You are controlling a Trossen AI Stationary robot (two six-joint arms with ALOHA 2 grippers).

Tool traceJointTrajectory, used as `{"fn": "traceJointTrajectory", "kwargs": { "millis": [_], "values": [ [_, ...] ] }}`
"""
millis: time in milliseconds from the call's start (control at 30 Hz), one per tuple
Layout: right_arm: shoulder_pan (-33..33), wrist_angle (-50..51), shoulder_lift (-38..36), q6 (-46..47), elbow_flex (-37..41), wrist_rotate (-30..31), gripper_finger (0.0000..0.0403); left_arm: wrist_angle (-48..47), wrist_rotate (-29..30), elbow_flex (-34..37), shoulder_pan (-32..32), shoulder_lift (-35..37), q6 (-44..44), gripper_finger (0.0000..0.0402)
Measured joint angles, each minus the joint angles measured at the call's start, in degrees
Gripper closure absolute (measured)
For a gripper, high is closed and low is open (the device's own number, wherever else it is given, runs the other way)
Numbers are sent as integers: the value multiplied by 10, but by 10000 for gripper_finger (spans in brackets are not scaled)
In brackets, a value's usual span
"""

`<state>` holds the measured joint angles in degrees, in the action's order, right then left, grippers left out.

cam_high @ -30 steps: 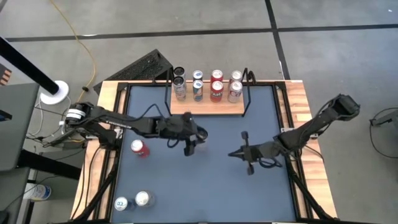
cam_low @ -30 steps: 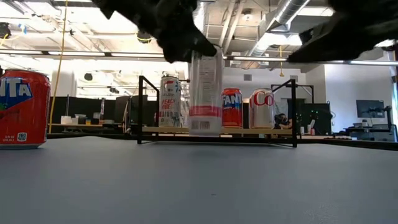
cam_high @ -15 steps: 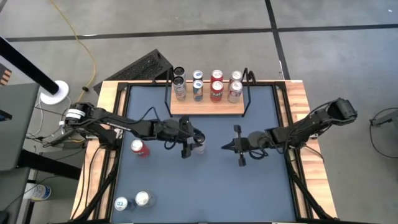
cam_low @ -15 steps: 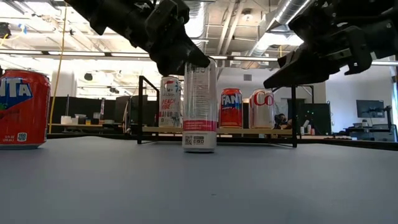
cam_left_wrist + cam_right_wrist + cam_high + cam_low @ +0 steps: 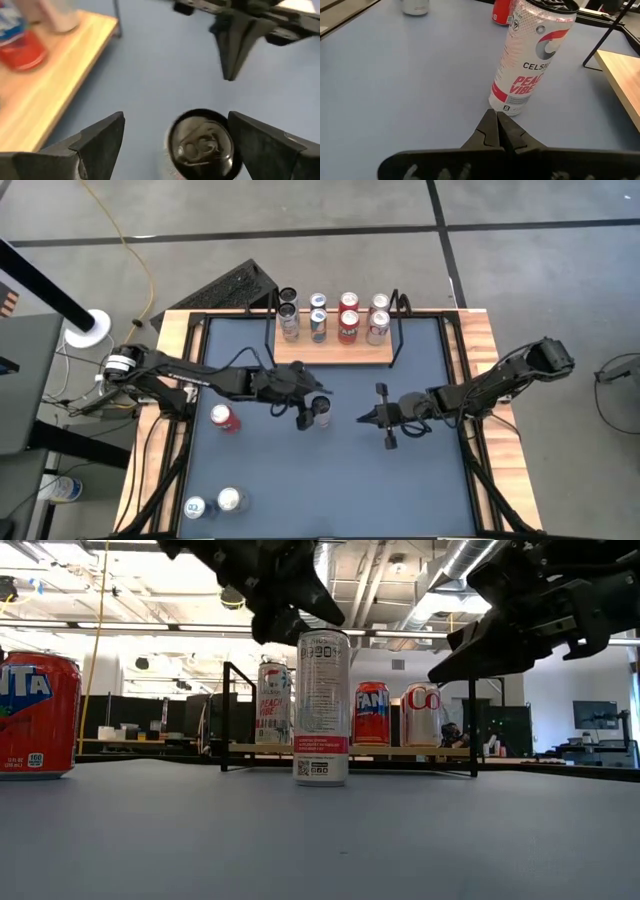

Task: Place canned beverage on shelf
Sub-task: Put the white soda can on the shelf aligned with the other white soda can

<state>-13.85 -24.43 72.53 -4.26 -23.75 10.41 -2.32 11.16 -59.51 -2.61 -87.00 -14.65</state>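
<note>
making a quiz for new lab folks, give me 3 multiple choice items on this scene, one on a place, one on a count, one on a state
1. Where does the tall white can stand?
A. on the shelf
B. on the blue mat in front of the shelf
C. beside the two cans at the near left corner

2. How many loose cans stand on the table, off the shelf?
A. two
B. four
C. six

3. How is the left hand?
A. open above the white can
C. shut on the white can
B. shut, far from any can

Key: 1 B, low view shows it on the mat; 2 B, white, red, two at the corner; 3 A, fingers spread either side of the can top.
</note>
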Motion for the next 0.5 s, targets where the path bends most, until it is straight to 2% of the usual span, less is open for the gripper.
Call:
{"fn": "traceJointTrajectory", "kwargs": {
  "millis": [100,233,500],
  "values": [
    [0,0,0,2,0,0,403,-100,13,-65,0,0,-32,59],
    [0,0,0,2,0,0,403,-212,18,-133,0,0,-120,59],
    [0,0,0,13,0,0,403,-325,38,-193,10,-4,-238,58]
  ]
}}
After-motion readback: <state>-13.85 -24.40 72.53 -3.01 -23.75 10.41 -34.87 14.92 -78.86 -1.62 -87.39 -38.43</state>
